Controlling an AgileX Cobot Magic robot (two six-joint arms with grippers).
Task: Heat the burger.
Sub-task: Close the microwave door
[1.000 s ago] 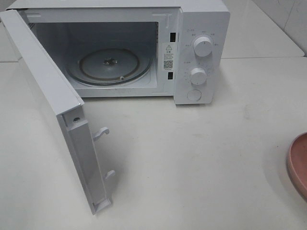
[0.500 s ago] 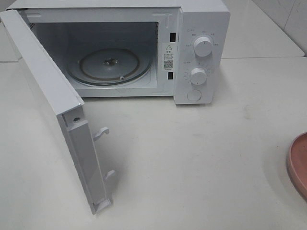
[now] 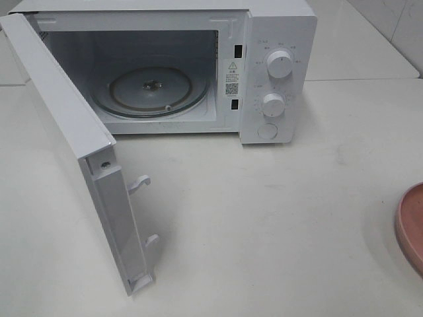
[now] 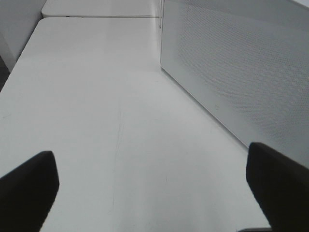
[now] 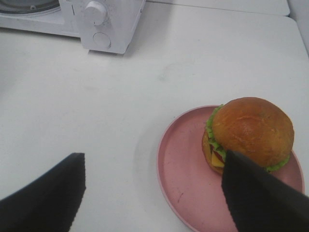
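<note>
Right wrist view: burger sits on pink plate, toward the plate's far side, on white table. Right gripper hovers above, fingers spread wide, holding nothing; one fingertip overlaps the burger's near edge. Microwave stands well apart, door swung open. Left gripper likewise spread wide beside the door, empty.

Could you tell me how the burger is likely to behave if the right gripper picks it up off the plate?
The burger is stacked in layers, so it may shift or come apart if squeezed. Its domed bun looks glossy, so it could slip. It sits loose on the plate, so a push would probably slide it.
</note>
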